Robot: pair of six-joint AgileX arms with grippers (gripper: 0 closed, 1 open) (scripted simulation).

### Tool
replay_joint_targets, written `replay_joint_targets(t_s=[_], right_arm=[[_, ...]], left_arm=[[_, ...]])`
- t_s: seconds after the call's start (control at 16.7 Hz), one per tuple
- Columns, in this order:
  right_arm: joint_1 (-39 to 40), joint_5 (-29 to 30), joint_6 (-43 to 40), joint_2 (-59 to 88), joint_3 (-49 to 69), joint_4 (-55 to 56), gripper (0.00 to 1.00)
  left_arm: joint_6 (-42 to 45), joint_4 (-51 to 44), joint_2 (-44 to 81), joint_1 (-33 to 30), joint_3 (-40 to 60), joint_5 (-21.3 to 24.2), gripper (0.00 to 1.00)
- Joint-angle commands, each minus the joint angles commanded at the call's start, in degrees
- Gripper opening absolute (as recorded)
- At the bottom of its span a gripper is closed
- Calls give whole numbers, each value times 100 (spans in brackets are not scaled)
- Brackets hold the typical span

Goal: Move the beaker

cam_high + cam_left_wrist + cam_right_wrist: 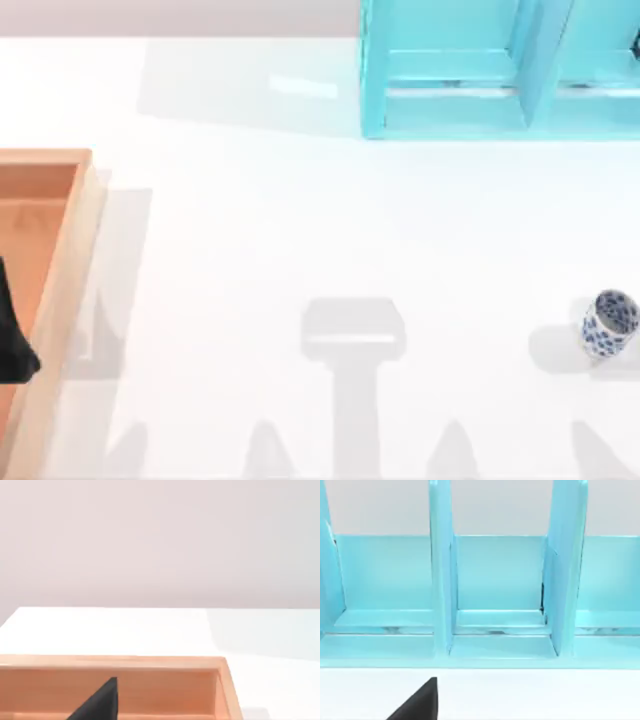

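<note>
The beaker, a small white cup with a blue pattern, stands upright on the white table near the right edge of the top view. Nothing touches it. My left gripper is a dark shape at the far left, over the wooden tray, far from the beaker. Part of it also shows in the left wrist view as a black piece in front of the tray's wall. A black part of my right gripper hangs above the table, facing the turquoise shelf.
The turquoise shelf stands at the back right with open compartments split by upright dividers. The wooden tray runs along the table's left side. White tabletop stretches between tray, shelf and beaker.
</note>
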Motion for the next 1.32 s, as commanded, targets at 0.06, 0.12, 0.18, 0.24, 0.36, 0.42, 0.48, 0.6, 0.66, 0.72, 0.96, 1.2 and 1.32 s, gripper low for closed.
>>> replay_joint_targets(t_s=[0.06, 0.12, 0.18, 0.24, 0.36, 0.42, 0.48, 0.6, 0.66, 0.72, 0.96, 1.2, 1.32], right_arm=[[0, 0, 0, 0, 0, 0, 100], [0, 0, 1, 4, 4, -4, 100], [8, 0, 9, 65, 63, -64, 100], [23, 0, 25, 188, 182, -182, 100], [73, 0, 79, 617, 589, -571, 100], [106, 0, 114, 922, 865, -829, 100], [144, 0, 154, 1288, 1183, -1122, 100], [229, 0, 246, 2176, 1919, -1792, 100], [276, 0, 296, 2681, 2324, -2159, 100], [325, 0, 349, 3215, 2747, -2543, 100], [529, 0, 568, 5478, 4497, -4141, 100], [714, 0, 767, 7588, 6109, -5605, 100], [789, 0, 848, 8438, 6767, -6198, 100]], left_arm=[[0, 0, 0, 0, 0, 0, 100], [0, 0, 0, 0, 0, 0, 100], [0, 0, 0, 0, 0, 0, 100], [0, 0, 0, 0, 0, 0, 100], [0, 0, 0, 0, 0, 0, 100], [0, 0, 0, 0, 0, 0, 100], [0, 0, 0, 0, 0, 0, 100], [0, 0, 0, 0, 0, 0, 100], [0, 0, 0, 0, 0, 0, 100], [0, 0, 0, 0, 0, 0, 100], [0, 0, 0, 0, 0, 0, 100], [0, 0, 0, 0, 0, 0, 100], [0, 0, 0, 0, 0, 0, 100]])
